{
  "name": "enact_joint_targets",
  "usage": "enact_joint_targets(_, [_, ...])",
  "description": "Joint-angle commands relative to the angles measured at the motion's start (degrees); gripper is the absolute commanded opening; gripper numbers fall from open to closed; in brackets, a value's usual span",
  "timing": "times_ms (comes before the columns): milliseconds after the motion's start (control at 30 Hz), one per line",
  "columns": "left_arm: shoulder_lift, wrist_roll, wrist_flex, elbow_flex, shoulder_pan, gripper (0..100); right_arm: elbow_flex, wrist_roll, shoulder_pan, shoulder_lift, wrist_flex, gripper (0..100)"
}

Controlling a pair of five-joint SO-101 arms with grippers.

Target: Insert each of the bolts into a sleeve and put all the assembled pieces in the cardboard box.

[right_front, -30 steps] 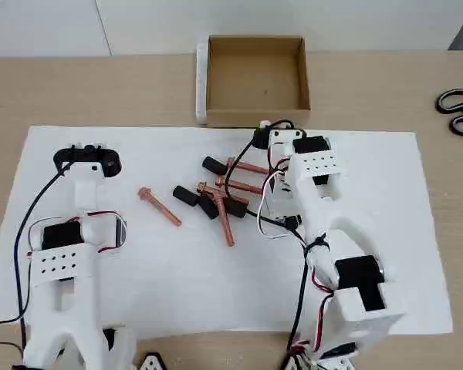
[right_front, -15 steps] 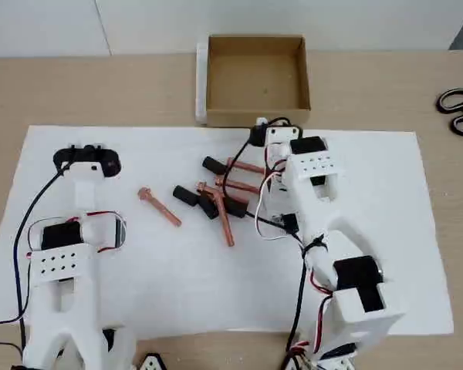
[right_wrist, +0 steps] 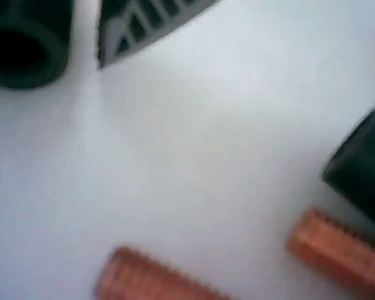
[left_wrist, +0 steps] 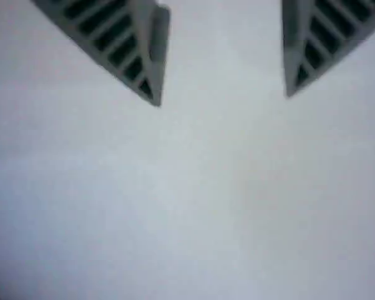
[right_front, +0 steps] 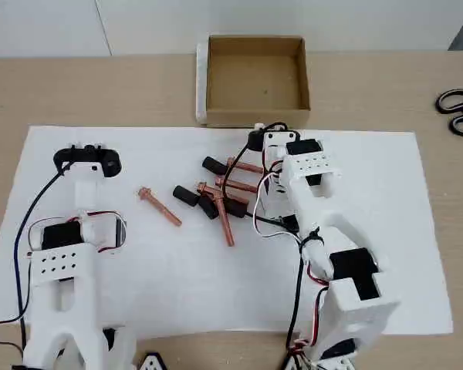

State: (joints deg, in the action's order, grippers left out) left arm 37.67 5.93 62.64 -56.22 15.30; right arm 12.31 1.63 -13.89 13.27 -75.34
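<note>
I judge this the first step: the cardboard box (right_front: 202,77), top centre, holds nothing. Bolts (right_front: 243,186) and sleeves (right_front: 187,195) lie heaped mid-frame beside my right gripper (right_front: 261,142); its opening I cannot tell. My left gripper (left_wrist: 222,100) gapes wide over paper (right_front: 177,270). Next, I should pinch one bolt squarely.

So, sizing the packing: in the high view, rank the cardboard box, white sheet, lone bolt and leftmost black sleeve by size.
1. white sheet
2. cardboard box
3. lone bolt
4. leftmost black sleeve

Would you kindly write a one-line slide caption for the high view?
Right arm beside copper bolts and black sleeves on white paper, cardboard box beyond.
</note>
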Motion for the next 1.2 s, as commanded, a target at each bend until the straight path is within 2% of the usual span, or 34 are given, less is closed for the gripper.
enact_joint_targets(0, [0.00,-0.09,-0.79,1.63,-0.35,12,-0.35,0.26,-0.22,0.04,-0.57,14.7])
enact_joint_targets(133, [0.00,-0.09,-0.79,1.63,-0.35,12,-0.35,0.35,-0.13,0.04,-1.36,14.6])
enact_joint_targets(233, [0.00,-0.09,-0.79,1.63,-0.35,12,-0.35,0.35,0.22,0.04,-1.36,9.9])
enact_joint_targets(333, [0.00,-0.09,-0.79,1.63,-0.35,12,-0.35,0.35,2.15,-0.04,-1.10,4.3])
enact_joint_targets(500, [0.00,-0.09,-0.79,1.63,-0.35,12,-1.49,0.44,6.29,-0.04,-1.63,1.3])
enact_joint_targets(733, [-0.09,-0.18,-0.44,3.03,-0.35,12,-15.21,0.44,8.40,-0.13,-13.23,0.3])
enact_joint_targets(900, [-0.09,-3.08,4.66,10.07,-0.35,12,-25.93,0.44,8.04,-0.13,-21.32,0.3])
enact_joint_targets(1167, [-0.26,-3.43,8.00,16.92,-4.48,12,-29.27,0.53,8.04,-0.22,-22.73,0.3])
